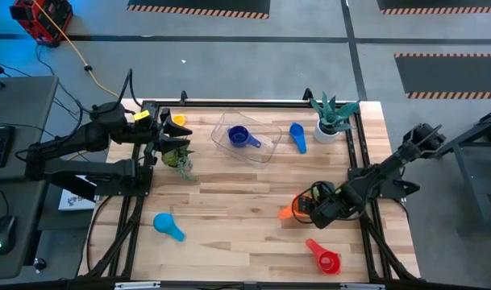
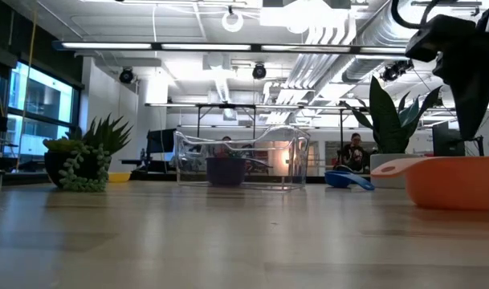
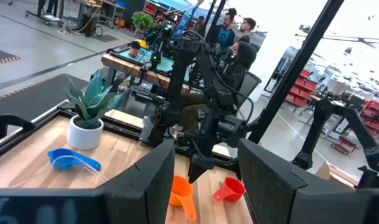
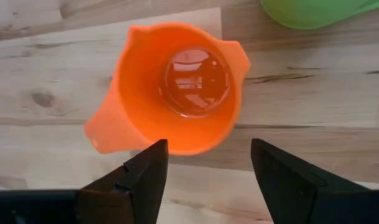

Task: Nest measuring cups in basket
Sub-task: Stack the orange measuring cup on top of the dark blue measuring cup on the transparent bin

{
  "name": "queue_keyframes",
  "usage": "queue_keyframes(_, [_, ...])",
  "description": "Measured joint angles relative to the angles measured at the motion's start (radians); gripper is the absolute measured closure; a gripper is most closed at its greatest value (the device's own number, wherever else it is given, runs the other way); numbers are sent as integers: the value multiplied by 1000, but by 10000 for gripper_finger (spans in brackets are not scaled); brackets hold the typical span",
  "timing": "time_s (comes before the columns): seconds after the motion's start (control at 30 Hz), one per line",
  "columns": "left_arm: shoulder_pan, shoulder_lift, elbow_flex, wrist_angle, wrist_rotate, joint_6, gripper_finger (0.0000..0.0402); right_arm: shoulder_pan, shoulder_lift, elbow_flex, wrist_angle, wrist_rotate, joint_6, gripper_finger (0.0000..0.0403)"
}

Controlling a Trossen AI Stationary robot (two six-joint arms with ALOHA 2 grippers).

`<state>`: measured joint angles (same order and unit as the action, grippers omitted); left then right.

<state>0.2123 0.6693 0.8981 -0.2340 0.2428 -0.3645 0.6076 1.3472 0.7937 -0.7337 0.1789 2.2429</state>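
The clear basket (image 1: 269,149) stands at the table's far middle with a dark blue cup (image 1: 242,137) inside. A blue cup (image 1: 297,137) lies just right of it. An orange cup (image 4: 177,87) stands upright on the wood at the right. My right gripper (image 1: 309,205) hangs open over it, pointing steeply down, its fingers over the cup's rim. A green cup (image 4: 313,9) lies close beside the orange one. A red cup (image 1: 324,258) lies near the front right, a light blue one (image 1: 168,226) at the front left, a yellow one (image 1: 178,121) at the far left. My left gripper (image 3: 205,186) waits open and level at the far left.
A tall plant in a white pot (image 1: 332,121) stands at the far right corner. A small dark-potted plant (image 1: 179,159) stands just in front of my left gripper. Bare wood lies across the table's middle and front. People sit beyond the far side of the table.
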Motion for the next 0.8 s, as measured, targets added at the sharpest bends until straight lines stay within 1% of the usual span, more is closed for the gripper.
queue_keyframes(0.27, [0,0,0,0,0,0,236,-11,13,-1,-22,-5,8,181])
queue_keyframes(0.57, [0,0,0,0,0,0,236,-59,117,-2,44,-15,-18,181])
queue_keyframes(0.67, [0,0,0,-1,0,0,236,-65,139,-2,84,-18,-25,181])
queue_keyframes(0.8, [0,0,0,-2,0,-1,236,-65,173,-2,84,-33,-6,181])
